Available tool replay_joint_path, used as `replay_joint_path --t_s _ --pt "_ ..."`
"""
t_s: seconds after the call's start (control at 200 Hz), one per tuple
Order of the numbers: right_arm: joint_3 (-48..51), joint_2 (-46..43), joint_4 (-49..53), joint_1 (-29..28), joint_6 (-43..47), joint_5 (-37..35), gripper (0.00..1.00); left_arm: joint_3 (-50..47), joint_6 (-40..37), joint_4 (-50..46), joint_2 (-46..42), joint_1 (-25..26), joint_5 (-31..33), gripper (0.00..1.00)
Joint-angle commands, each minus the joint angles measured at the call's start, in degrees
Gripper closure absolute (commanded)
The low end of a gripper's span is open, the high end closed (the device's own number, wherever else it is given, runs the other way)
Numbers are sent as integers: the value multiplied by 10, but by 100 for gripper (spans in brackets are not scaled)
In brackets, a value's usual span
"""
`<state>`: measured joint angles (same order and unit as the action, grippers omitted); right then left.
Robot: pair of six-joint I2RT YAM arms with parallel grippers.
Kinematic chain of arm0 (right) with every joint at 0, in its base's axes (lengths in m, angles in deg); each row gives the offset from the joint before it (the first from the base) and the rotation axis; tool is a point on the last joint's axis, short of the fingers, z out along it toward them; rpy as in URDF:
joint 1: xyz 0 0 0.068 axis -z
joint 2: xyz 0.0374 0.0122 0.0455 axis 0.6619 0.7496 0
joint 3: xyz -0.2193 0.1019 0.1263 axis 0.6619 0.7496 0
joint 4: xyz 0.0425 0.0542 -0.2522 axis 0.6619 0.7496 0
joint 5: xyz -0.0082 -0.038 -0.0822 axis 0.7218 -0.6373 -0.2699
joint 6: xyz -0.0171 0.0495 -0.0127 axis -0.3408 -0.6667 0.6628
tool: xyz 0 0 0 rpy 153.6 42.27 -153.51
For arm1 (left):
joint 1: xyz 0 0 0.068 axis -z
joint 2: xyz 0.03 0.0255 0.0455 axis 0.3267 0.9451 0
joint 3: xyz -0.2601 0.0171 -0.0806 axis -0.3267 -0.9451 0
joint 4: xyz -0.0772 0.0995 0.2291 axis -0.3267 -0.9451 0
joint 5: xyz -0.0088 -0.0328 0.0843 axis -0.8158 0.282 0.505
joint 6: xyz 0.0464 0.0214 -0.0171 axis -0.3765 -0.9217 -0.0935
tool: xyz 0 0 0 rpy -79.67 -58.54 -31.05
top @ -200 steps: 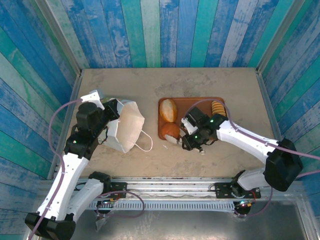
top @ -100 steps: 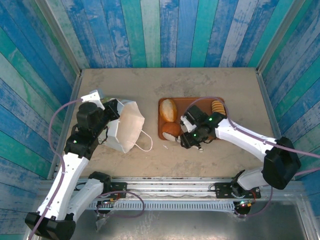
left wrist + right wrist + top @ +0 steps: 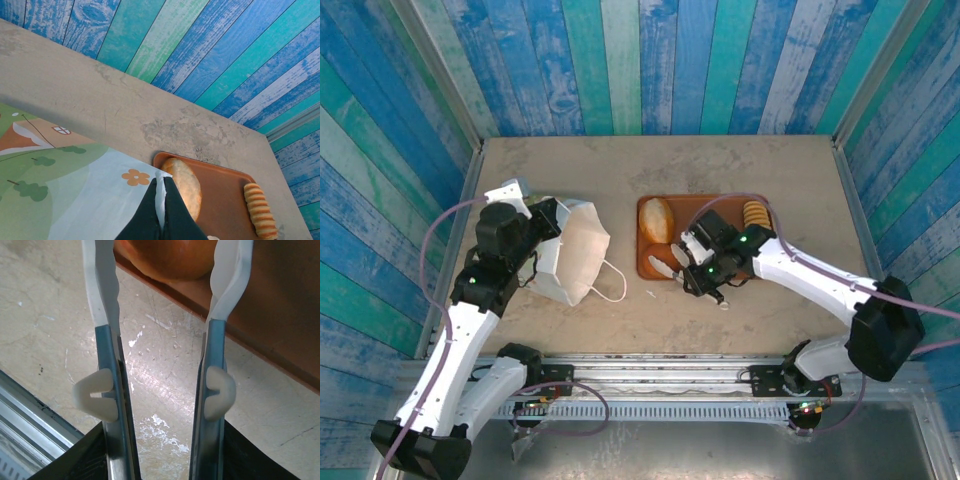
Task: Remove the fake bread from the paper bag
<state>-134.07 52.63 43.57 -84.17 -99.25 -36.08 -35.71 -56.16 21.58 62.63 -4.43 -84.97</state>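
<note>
Plank walls (image 3: 620,60) painted in blue, teal and green stripes close in the left, far and right sides. They enclose a beige bench (image 3: 760,170) that is mottled and scuffed, with white scratches near its front edge. A metal rail (image 3: 650,372) runs along the near side.

The paper bag (image 3: 582,250) lies on its side on the left half of the bench. Its open mouth is turned right, toward the tray, and its closed bottom points left. The mouth's long axis runs far to near. One white cord handle (image 3: 612,282) lies loose on the bench at the near right of the mouth. The left wrist view shows the printed side, with green hills and an orange flower.

Just right of the bag, and apart from it, sits a brown tray (image 3: 695,212) with its long side running left to right. Three pieces of the fake bread lie on it:
- The oval loaf (image 3: 658,220) is in the far left corner, with its long axis far to near.
- The ridged roll (image 3: 756,215) is at the far right, also lying far to near.
- The round bun (image 3: 170,257) is at the near left edge.

The left end effector (image 3: 161,186) is pinched tight on the far rim of the bag's mouth, with white paper showing between its dark fingers. The right end effector (image 3: 694,284) is at the tray's near left corner. Its jaws are parted about halfway and its pale fingers straddle the bun. I cannot tell whether they touch the bun.
</note>
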Motion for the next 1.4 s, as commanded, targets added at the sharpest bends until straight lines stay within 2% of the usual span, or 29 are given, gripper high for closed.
replay_joint_path --t_s 0.0,0.235,0.496,0.796,0.892,1.142,1.392 --pt "-1 6 2 1 -4 11 51 -1 -4 4 -9 0 4 100" --pt "0 -23 -10 1 -3 5 51 -3 0 10 -8 1 -1 100" --pt "0 -75 -7 2 -9 -32 44 -2 1 16 -1 0 -10 100" --pt "-12 -151 -17 3 -7 -65 44 11 -6 26 19 0 -53 100" --pt "-11 -174 -43 3 -1 -42 45 10 -6 34 22 0 -66 100" --pt "-33 -156 -109 -6 21 124 48 25 -12 23 26 0 -77 100" --pt "-61 -113 -108 -63 46 129 48 29 -6 16 22 0 -79 100"
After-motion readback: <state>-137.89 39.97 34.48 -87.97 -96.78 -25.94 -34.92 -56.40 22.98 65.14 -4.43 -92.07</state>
